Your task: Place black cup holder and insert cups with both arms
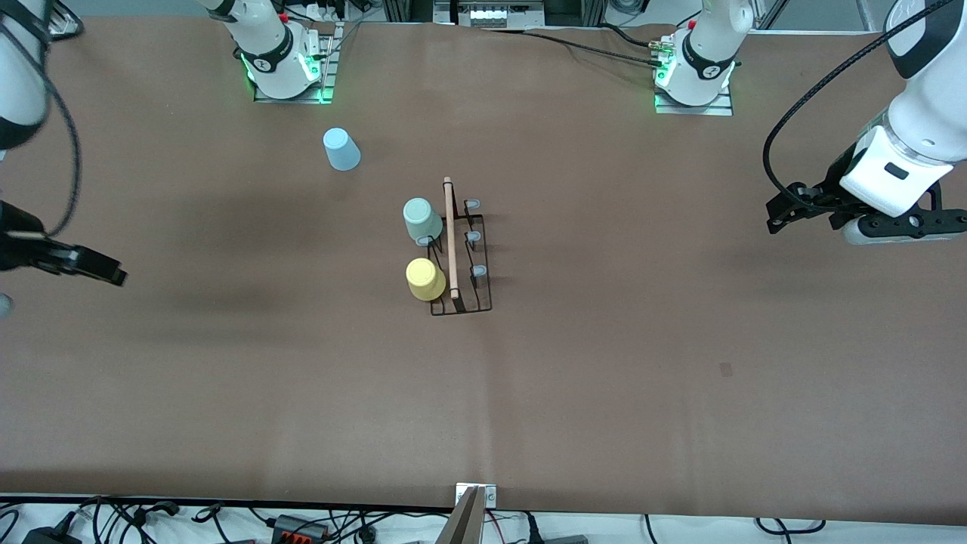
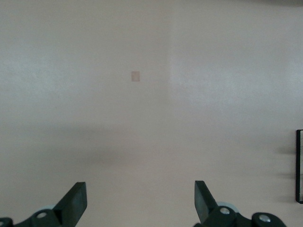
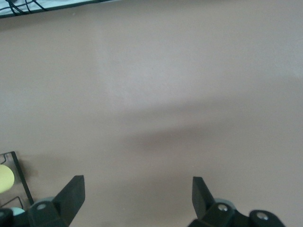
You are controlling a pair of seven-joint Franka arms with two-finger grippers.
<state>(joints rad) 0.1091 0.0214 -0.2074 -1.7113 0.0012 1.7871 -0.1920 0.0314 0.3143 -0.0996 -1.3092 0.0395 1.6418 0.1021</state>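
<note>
The black cup holder (image 1: 461, 253) stands mid-table, its wooden rod handle (image 1: 451, 234) on top. The pale green cup (image 1: 421, 219) and the yellow cup (image 1: 425, 279) sit upside down on pegs on the side toward the right arm's end. Three grey-tipped pegs (image 1: 473, 236) on the side toward the left arm's end are bare. The light blue cup (image 1: 341, 149) stands upside down on the table, nearer the right arm's base. My left gripper (image 1: 782, 211) is open and empty over the table at the left arm's end (image 2: 140, 198). My right gripper (image 1: 112, 270) is open and empty at the right arm's end (image 3: 137, 196).
The brown table (image 1: 604, 378) has a small dark patch (image 1: 726, 369), also in the left wrist view (image 2: 135, 76). The holder's edge shows in the left wrist view (image 2: 299, 165) and, with the yellow cup (image 3: 4, 178), in the right wrist view (image 3: 18, 172). Cables lie along the table's near edge.
</note>
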